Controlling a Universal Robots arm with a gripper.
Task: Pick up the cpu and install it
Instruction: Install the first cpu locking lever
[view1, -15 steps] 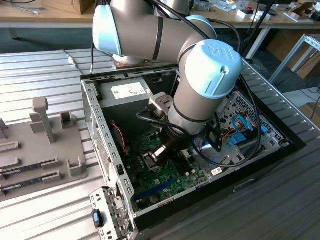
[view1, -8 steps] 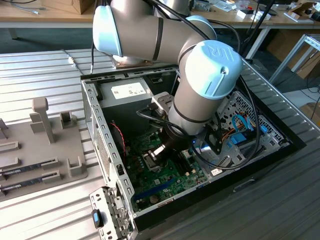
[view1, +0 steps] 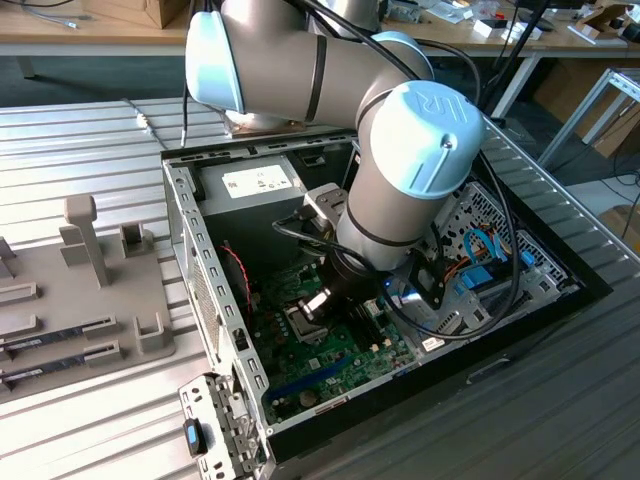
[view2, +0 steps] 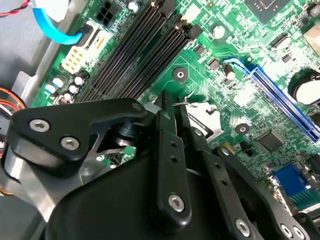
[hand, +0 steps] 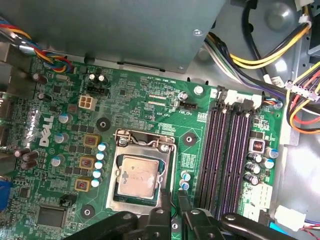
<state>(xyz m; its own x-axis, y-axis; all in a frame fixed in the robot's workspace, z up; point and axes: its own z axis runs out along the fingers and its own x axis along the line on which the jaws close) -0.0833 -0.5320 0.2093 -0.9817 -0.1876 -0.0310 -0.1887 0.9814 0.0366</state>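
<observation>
The cpu (hand: 136, 176), a square chip with a silvery top, lies flat in the socket on the green motherboard (hand: 65, 95), with the metal retention frame (hand: 145, 141) around it. My gripper (hand: 172, 199) hangs just beside the socket's edge, at the end of the thin socket lever (hand: 162, 170). Its black fingers (view2: 167, 117) stand close together, shut on the lever. In the second wrist view the gripper (view2: 173, 104) points down at the socket's metal edge (view2: 206, 119). In the exterior view the gripper (view1: 318, 305) is low inside the open computer case (view1: 190, 250).
Dark memory slots (hand: 225, 150) run right beside the socket. A grey power supply box (hand: 125, 30) and bundled cables (hand: 280, 55) crowd one side. A long blue slot (view2: 280, 97) crosses the board. Outside the case, a grey fixture tray (view1: 90, 300) holds memory sticks (view1: 60, 335).
</observation>
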